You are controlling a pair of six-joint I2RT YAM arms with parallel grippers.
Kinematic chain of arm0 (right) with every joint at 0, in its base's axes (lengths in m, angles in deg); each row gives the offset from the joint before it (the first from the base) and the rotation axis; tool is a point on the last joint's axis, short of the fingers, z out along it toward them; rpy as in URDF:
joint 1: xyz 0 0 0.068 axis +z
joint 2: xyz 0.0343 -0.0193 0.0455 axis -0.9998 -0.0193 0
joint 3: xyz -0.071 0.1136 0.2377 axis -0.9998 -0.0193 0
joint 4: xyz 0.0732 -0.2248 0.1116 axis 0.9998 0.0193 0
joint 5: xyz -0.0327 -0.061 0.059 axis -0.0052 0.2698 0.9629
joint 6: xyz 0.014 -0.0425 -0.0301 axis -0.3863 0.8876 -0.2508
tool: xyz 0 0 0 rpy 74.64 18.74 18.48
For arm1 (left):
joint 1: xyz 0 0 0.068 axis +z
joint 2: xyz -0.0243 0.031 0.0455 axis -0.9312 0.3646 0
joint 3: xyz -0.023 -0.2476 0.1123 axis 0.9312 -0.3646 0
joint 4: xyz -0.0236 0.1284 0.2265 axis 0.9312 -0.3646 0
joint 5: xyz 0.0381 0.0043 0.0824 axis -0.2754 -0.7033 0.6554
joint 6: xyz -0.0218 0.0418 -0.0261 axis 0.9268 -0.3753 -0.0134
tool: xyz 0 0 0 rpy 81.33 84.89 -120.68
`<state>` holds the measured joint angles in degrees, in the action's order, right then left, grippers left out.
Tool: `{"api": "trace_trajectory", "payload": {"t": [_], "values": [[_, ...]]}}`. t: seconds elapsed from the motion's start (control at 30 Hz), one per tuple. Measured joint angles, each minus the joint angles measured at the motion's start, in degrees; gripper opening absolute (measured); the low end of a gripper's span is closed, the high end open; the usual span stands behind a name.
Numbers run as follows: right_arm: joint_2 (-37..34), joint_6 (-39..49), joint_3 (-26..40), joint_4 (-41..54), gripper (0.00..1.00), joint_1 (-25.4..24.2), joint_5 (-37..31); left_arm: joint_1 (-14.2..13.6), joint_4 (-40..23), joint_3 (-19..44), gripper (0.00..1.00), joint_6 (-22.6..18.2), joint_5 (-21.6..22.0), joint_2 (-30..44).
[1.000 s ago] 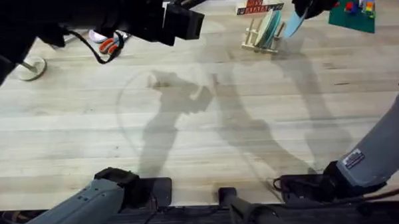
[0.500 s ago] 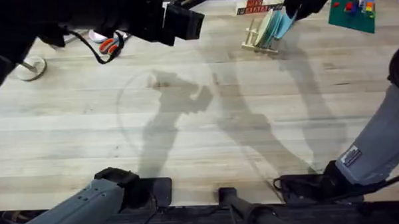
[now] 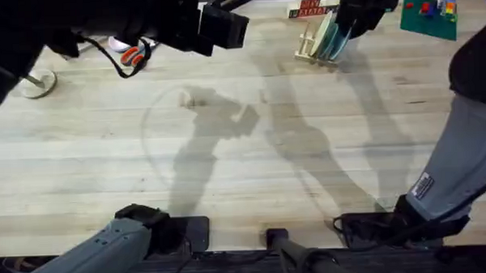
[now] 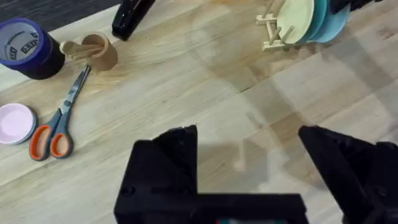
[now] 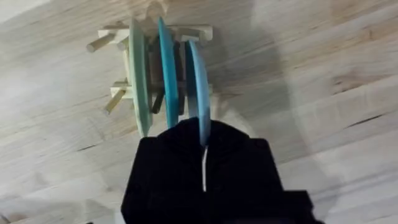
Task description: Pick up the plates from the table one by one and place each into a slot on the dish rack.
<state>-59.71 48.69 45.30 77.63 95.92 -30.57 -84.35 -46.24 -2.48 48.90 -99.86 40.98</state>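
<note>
The worktop [image 3: 227, 153] is made of joined pale wood planks with visible grain. At its far side the dish rack [image 5: 118, 65], a small light-wood frame with round dowel pegs, is seen with three thin round discs standing on edge in its slots: a pale green one [image 5: 138, 87], a turquoise-blue plate [image 5: 166, 71] and a paler light blue plate [image 5: 198, 87]. Compared with a second ago, the light blue plate, then held in the air to the right of the rack, is now set upright among the pegs beside the turquoise one, and the right arm is seen drawn in over the rack. The right end effector [image 5: 204, 155] is closed narrowly on the rim of the light blue plate. The left end effector [image 4: 249, 168] is held wide apart above bare wood, gripping nothing, well apart from the rack.
</note>
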Motion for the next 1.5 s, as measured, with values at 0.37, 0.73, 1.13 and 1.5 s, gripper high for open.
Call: {"api": "trace_trajectory", "payload": {"t": [0.37,0.73,1.13,1.5], "values": [[-0.35,0.02,0.0,0.0,0.078,0.0,0.11,0.0,-0.02,0.0,0.993,0.0,0.0,0.02],[-0.35,0.22,0.0,0.57,0.2,0.0,0.12,0.0,-0.02,0.0,0.993,0.0,0.0,0.0],[2.13,0.59,3.35,9.22,0.655,0.02,0.17,0.0,-0.02,0.0,0.994,0.0,0.0,0.02],[19.46,3.37,4.97,12.86,0.996,2.42,0.13,0.0,-0.02,0.0,0.993,0.0,0.0,0.0]]}}
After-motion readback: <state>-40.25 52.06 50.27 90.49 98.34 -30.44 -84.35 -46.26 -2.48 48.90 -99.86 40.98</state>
